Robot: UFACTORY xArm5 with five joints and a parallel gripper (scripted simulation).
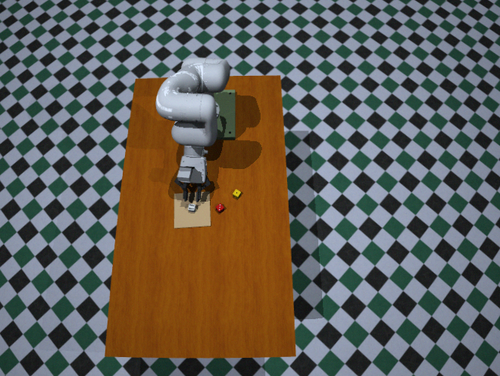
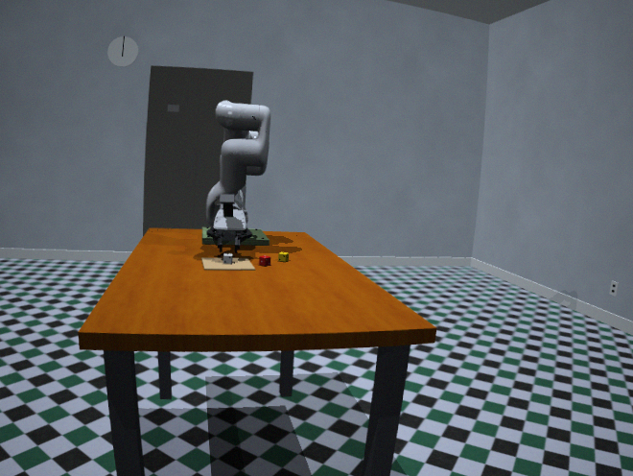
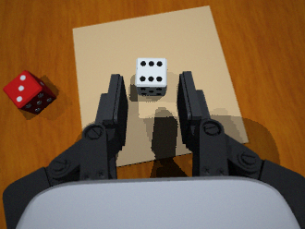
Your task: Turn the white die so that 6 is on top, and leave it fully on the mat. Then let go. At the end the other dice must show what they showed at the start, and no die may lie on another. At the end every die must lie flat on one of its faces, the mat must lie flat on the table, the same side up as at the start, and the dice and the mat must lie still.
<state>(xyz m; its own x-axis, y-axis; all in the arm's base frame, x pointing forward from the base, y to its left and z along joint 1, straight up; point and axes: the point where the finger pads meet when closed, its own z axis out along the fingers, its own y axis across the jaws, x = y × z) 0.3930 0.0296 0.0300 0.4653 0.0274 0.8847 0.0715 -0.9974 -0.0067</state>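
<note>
Checkered floor, wooden bench, and we have a six on top!

Green, black and pale squares cover the floor (image 1: 404,202) (image 2: 511,384) around our wooden bench (image 1: 201,283) (image 2: 255,307) (image 3: 28,28), with a dark door (image 2: 197,154) and a round clock (image 2: 123,51) on the wall (image 2: 358,128) behind. And look at the white die (image 1: 192,207) (image 2: 227,258) (image 3: 151,73): we count six pips on its upper face, two rows of three! It sits flat on the tan mat (image 1: 192,220) (image 2: 215,265) (image 3: 102,55), well inside the edges, and the mat itself lies flat on the bench.

Up to the hand (image 1: 192,199) (image 2: 228,249) (image 3: 152,88) we go: it's partly open, holding nothing, its two dark fingers parted over the mat's edge on the arm's side. From the top we see the fingertips stop short of the white die, near it but apart, so the die is free!

Off the mat, we have the red die (image 1: 220,208) (image 2: 264,261) (image 3: 23,90) near its edge, three pips up, and the yellow die (image 1: 236,194) (image 2: 283,256) farther out, a single pip up. Both rest flat on the bench, apart from each other. Behind them all, our white arm (image 1: 185,107) (image 2: 243,151) bends above its green base plate (image 1: 230,117) (image 2: 261,239).
</note>
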